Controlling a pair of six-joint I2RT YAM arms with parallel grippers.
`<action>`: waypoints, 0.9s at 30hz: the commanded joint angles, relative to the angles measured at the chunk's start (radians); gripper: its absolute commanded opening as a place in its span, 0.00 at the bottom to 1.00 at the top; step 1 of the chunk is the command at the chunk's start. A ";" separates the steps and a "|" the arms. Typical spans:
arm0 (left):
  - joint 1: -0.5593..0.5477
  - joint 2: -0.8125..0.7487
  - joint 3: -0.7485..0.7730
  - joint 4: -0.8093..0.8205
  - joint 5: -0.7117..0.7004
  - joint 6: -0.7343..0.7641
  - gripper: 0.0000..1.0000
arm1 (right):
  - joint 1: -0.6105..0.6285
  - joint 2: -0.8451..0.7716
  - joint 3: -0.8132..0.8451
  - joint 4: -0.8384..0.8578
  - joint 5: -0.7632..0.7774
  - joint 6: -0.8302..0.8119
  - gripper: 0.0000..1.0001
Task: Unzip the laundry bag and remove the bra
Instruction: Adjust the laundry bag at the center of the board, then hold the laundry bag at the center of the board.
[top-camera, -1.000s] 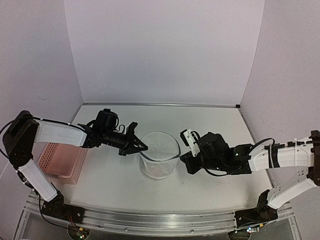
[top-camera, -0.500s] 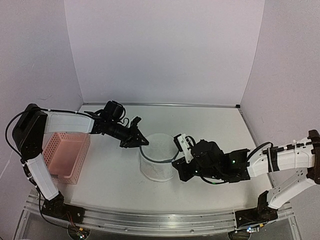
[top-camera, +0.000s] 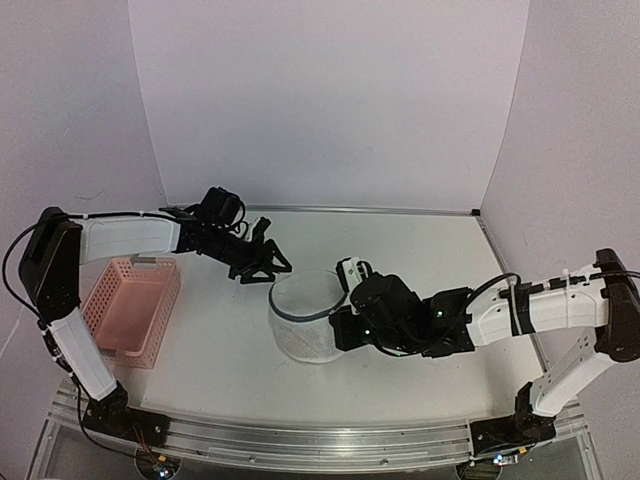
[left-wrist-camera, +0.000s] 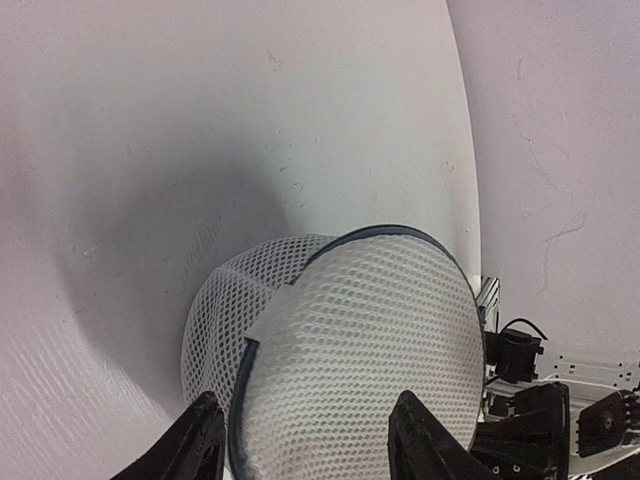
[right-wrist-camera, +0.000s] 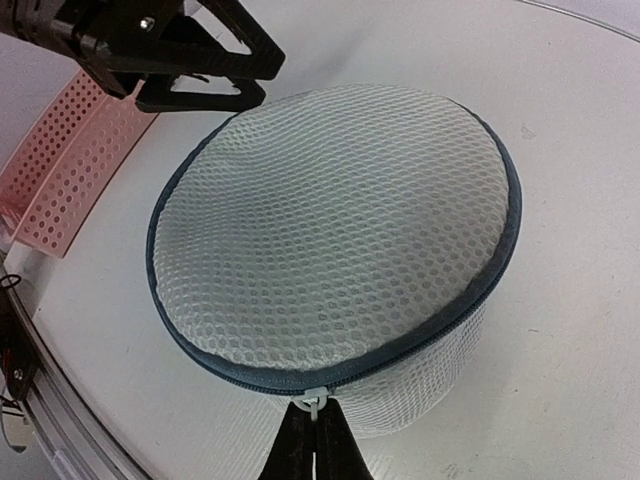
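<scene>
The laundry bag, a white mesh cylinder with a dark zip rim, stands mid-table. My right gripper is shut on its white zip pull at the near-right side of the rim; in the right wrist view the gripper has its fingers pressed together just below the lid. My left gripper hangs open just off the bag's far-left rim, with nothing between its fingers. In the left wrist view this gripper frames the bag. The bra is hidden.
A pink lattice basket sits at the left by the left arm, and its corner shows in the right wrist view. Walls close the table at the back and on both sides. The table's far edge meets the back wall.
My left gripper has opened, let go of the bag's rim and drawn back slightly. The right gripper has moved left with the zip pull, and the bag shifted left.
</scene>
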 joint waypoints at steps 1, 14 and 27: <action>-0.001 -0.166 -0.052 -0.030 -0.089 -0.024 0.57 | 0.002 0.036 0.065 -0.005 0.038 0.066 0.00; -0.057 -0.460 -0.396 0.218 -0.076 -0.355 0.65 | 0.012 0.071 0.086 0.001 0.064 0.111 0.00; -0.262 -0.400 -0.552 0.623 -0.217 -0.741 0.70 | 0.028 0.055 0.066 0.002 0.081 0.129 0.00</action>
